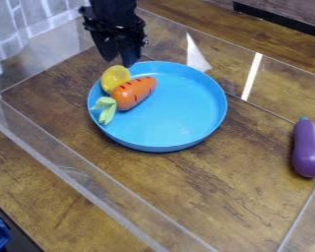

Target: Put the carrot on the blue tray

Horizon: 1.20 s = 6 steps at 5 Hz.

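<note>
Camera view, single overhead angle: the carrot [130, 92] lies on the blue tray [187, 123], at the tray's upper-left edge, its orange body pointing toward the upper right and its green leafy top [105, 108] hanging at the rim on the left. A yellow lemon [114, 77] sits just beside the carrot, against the tray's upper-left rim; whether it rests inside or on the rim cannot be told from this angle.

The gripper [121, 47] stands above and to the upper left of the carrot, apart from it. Its dark fingers [131, 45] point downward with nothing between them. They appear released, though how wide they stand cannot be read clearly against the dark body of the arm.

A purple eggplant [306, 147] lies well apart at the right of the frame, on the wooden table [147, 197], outside the tray. A clear plastic barrier [68, 162] runs across the lower left.

Judgement: the carrot's position on the tray, free of the fingers, indicates the placing step is complete. Its seat near the rim rather than the centre is likely because the arm set it down at the nearest reachable edge. The overhanging leaf poses slight risk of tipping out if nudged.
</note>
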Each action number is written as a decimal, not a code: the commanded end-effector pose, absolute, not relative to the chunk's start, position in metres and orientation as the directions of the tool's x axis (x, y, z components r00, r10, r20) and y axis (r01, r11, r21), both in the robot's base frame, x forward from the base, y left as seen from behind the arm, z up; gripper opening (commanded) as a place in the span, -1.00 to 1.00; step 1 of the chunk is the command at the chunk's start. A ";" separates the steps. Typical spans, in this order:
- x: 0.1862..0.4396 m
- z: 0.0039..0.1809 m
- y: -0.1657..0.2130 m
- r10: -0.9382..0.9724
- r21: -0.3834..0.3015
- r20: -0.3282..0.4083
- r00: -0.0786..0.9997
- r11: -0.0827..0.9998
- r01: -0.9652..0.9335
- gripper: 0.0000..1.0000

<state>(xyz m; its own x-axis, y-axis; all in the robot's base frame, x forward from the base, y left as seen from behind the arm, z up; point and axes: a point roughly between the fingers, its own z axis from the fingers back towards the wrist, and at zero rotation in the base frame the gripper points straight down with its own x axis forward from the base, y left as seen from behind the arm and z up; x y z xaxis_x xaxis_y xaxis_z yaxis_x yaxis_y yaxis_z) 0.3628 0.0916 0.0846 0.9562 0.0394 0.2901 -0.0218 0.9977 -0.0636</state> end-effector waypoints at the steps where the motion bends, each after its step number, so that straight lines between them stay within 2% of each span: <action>1: 0.368 0.106 0.091 -0.022 -0.051 0.333 0.943 0.998 0.042 1.00; 2: 0.366 0.107 0.097 -0.068 -0.050 0.323 0.944 0.995 0.088 1.00; 6: 0.368 0.090 0.105 0.067 -0.082 0.290 0.955 0.996 -0.046 1.00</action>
